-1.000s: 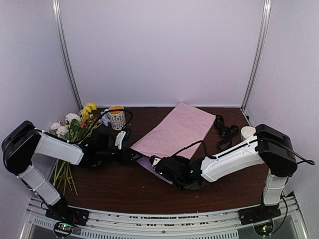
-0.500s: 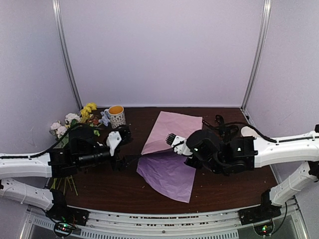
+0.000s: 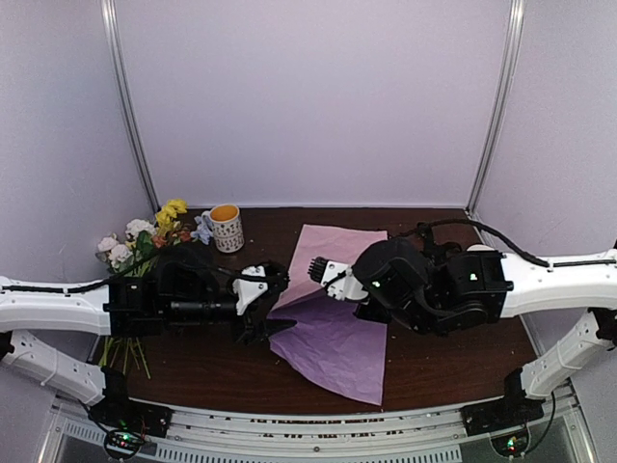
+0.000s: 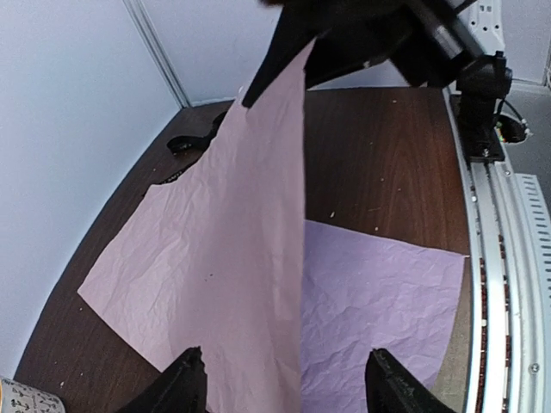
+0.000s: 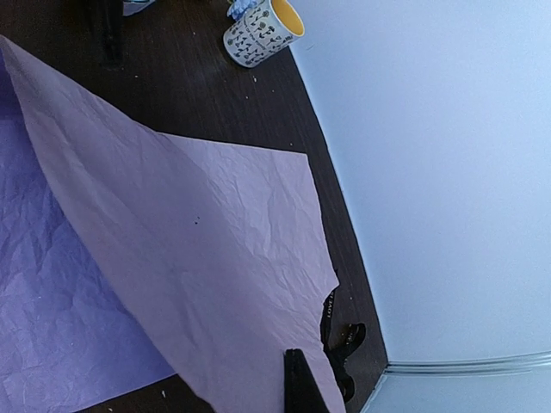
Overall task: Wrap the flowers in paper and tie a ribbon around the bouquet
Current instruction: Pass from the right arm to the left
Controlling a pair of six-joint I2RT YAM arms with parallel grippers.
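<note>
Since half a sec ago my L gripper has pushed right, up to the left corner of the big sheet of pale pink crinkled wrapping paper. The sheet's near flap has shifted a little right w/ it. The R arm has barely moved.

Nearest me, that flap lies flat on the dark brown wooden table. It is purple, and its corner is close to the front edge. Just past it, the L fingers stand well apart, w/ the raised fold of the paper running up btwn them. Neither one looks pressed on it.

Further on, the fold climbs to the R gripper. Its jaws are together, pinched on the paper's edge, holding that edge off the table so the sheet tents. The far half slopes back down onto the table.

At the back right, the narrow black floppy ribbon lies in loops just beside the paper's far corner.

Back left, a white patterned mug w/ yellow inside stands upright. Just left of it lies the bunch of green-stemmed artificial flowers, w/ yellow, white and peach blooms. It is well apart from the paper and unwrapped, stems pointing toward me, partly behind the L arm.
</note>
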